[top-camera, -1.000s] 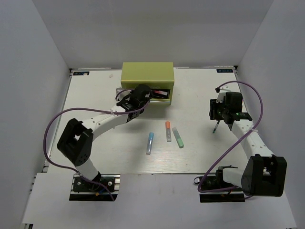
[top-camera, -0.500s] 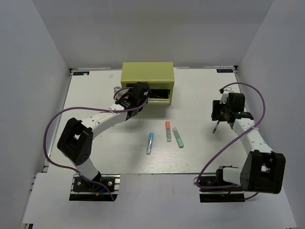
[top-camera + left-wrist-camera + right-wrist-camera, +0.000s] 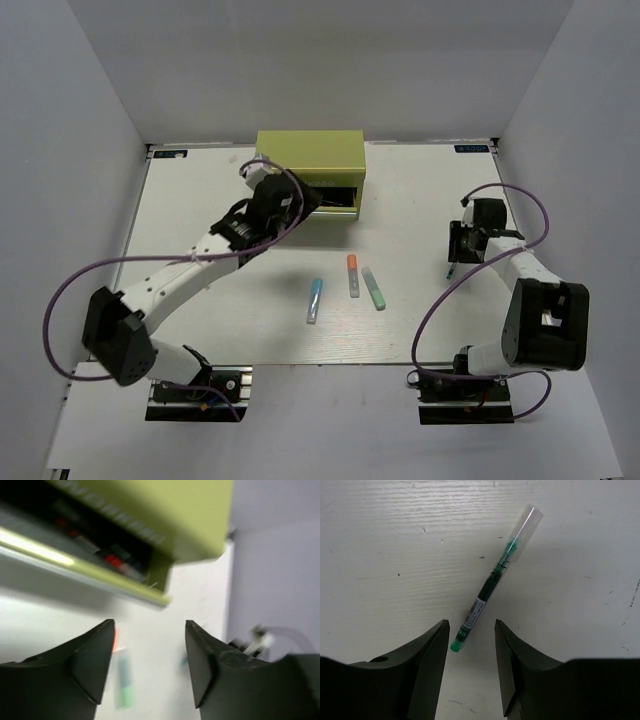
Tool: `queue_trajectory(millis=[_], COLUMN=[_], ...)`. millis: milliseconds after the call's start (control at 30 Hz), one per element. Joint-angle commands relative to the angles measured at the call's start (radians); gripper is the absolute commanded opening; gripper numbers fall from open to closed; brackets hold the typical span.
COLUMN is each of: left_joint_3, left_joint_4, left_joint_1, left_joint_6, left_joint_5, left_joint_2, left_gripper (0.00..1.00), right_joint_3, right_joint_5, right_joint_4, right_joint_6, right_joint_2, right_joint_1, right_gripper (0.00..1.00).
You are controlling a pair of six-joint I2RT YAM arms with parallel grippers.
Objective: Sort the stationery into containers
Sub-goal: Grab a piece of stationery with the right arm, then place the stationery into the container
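Note:
The yellow-green chest (image 3: 309, 158) stands at the back with one drawer (image 3: 335, 197) pulled out; red and dark items (image 3: 116, 560) lie inside it. My left gripper (image 3: 289, 210) hovers just in front of that drawer, open and empty (image 3: 150, 665). On the table lie a light blue pen (image 3: 316, 299), an orange-capped marker (image 3: 353, 275) and a mint green marker (image 3: 373, 288). A thin green pen (image 3: 492, 587) lies at the right. My right gripper (image 3: 471, 626) is low over it, open, with the pen's green end between the fingers.
White walls close in the table on three sides. The right arm's purple cable (image 3: 540, 215) loops beside its wrist. The table's right edge (image 3: 520, 240) is close to the green pen (image 3: 451, 267).
The left jaws have opened at the drawer, and that arm's elbow has swung out to the left. The right wrist has come down and a little to the front over the green pen.

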Motion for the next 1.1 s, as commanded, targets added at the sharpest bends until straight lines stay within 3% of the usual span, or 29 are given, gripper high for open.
queue_trajectory(millis=[0,167,367,533,667,800,900,933,1033,1067], left_joint_3=[-0.171,-0.247,-0.296,-0.355,-0.410,-0.444,-0.444,-0.444,-0.419,-0.419], left_joint_4=[-0.068,-0.140,-0.227,-0.236,-0.203,-0.128,-0.085,-0.075,-0.075,-0.075], left_joint_1=[0.000,-0.010,-0.010,-0.010,0.012,0.012,0.012,0.012,0.012,0.012], left_joint_6=[0.251,0.297,0.310,0.273,0.251,0.227,0.201,0.201,0.176,0.176], left_joint_5=[0.104,0.095,0.086,0.076,0.102,0.164,0.213,0.237,0.274,0.274], left_joint_2=[-0.140,-0.255,-0.254,-0.253,-0.253,-0.244,-0.194,-0.180,-0.122,-0.109], left_gripper=[0.70,0.76,0.79,0.83,0.97,0.99,0.99,0.99,0.99,0.99], right_joint_3=[0.009,0.027,0.038,0.042,0.061,0.182,0.323,0.350,0.487,0.513], right_joint_5=[0.042,0.059,0.053,-0.004,-0.167,-0.399,-0.579,-0.685,-0.827,-0.838], right_joint_4=[0.048,0.061,0.071,0.084,0.069,0.009,-0.134,-0.205,-0.337,-0.328], right_joint_6=[0.020,0.043,0.041,0.029,-0.069,-0.370,-0.558,-0.719,-0.980,-1.000], right_joint_2=[0.057,0.129,0.205,0.232,0.204,0.147,0.117,0.115,0.098,0.084], right_joint_1=[-0.006,-0.006,-0.007,-0.006,0.002,0.033,0.106,0.119,0.195,0.215], right_gripper=[0.48,0.48,0.42,0.16,0.06,0.00,0.00,0.00,0.00,0.00])
